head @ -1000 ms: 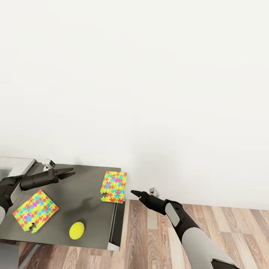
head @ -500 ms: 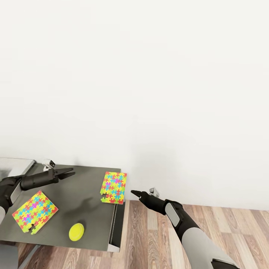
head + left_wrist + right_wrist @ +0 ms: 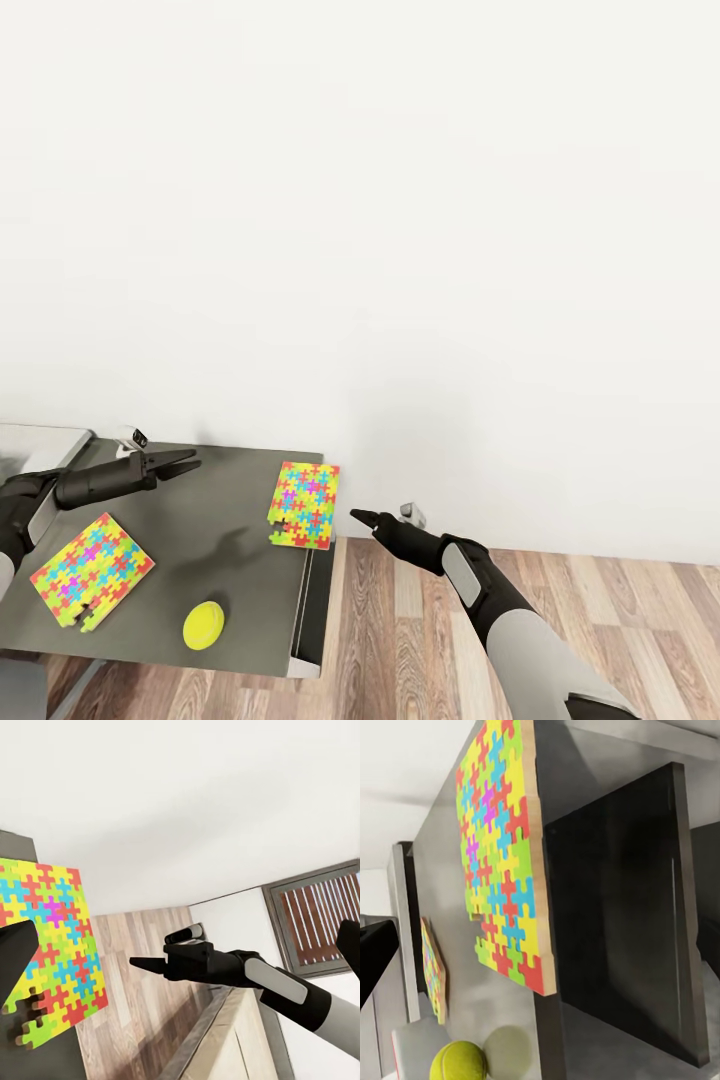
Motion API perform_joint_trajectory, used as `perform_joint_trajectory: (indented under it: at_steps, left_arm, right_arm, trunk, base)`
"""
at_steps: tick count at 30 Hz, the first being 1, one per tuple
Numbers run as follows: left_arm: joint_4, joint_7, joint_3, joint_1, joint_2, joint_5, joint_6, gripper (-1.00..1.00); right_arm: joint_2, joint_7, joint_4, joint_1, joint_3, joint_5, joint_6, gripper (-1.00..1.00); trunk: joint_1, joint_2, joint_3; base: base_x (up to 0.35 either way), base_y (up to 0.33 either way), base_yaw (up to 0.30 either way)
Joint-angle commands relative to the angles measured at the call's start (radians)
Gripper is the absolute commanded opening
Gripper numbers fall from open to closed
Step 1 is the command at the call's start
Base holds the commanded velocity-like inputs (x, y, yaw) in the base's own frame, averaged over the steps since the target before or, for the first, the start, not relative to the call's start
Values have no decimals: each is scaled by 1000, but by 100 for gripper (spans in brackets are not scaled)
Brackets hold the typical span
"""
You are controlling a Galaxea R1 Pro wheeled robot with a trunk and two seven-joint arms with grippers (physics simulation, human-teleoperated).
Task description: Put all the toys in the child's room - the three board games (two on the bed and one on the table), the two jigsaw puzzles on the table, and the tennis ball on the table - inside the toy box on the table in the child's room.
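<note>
The table (image 3: 240, 520) sits a little lower in the head view than a second ago, so the camera moved. Two puzzles (image 3: 306, 504) and the ball (image 3: 204, 626) lie there untouched. Left gripper (image 3: 185, 462) looks pinched closed and empty; right gripper (image 3: 362, 517), empty too.

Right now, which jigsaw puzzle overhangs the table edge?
The jigsaw puzzle at the table's right edge, nearest the right end effector; the other puzzle lies fully on top.

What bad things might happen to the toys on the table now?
The jigsaw puzzle by the table's end sticks out past the edge, so a clumsy nudge from the right gripper might tip it onto the floor. The tennis ball sits loose near the front edge and may roll off if bumped.
</note>
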Motion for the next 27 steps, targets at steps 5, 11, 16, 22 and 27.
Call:
perform_joint_trajectory:
  at_steps: [5, 11, 16, 22, 27]
  left_arm:
    - [0, -4, 0, -1, 0, 0, 10, 100]
    - [0, -4, 0, -1, 0, 0, 9, 100]
    - [0, -4, 0, -1, 0, 0, 9, 100]
    - [0, -4, 0, -1, 0, 0, 9, 100]
    - [0, -4, 0, -1, 1, 0, 9, 100]
  right_arm:
    - [1, 3, -1, 0, -6, -4, 8, 100]
    - [1, 5, -2, 1, -6, -4, 7, 100]
    - [1, 5, -2, 1, -4, -3, 7, 100]
    - [1, 5, -2, 1, -3, -3, -3, 100]
    - [1, 6, -2, 1, -2, -3, -27, 100]
  trunk:
    - [1, -2, -2]
    - [1, -2, -2]
    - [1, -2, -2]
    - [1, -2, -2]
    - [1, -2, -2]
  base:
    - [0, 0, 0]
    - [0, 0, 0]
    - [0, 0, 0]
    - [0, 0, 0]
    - [0, 0, 0]
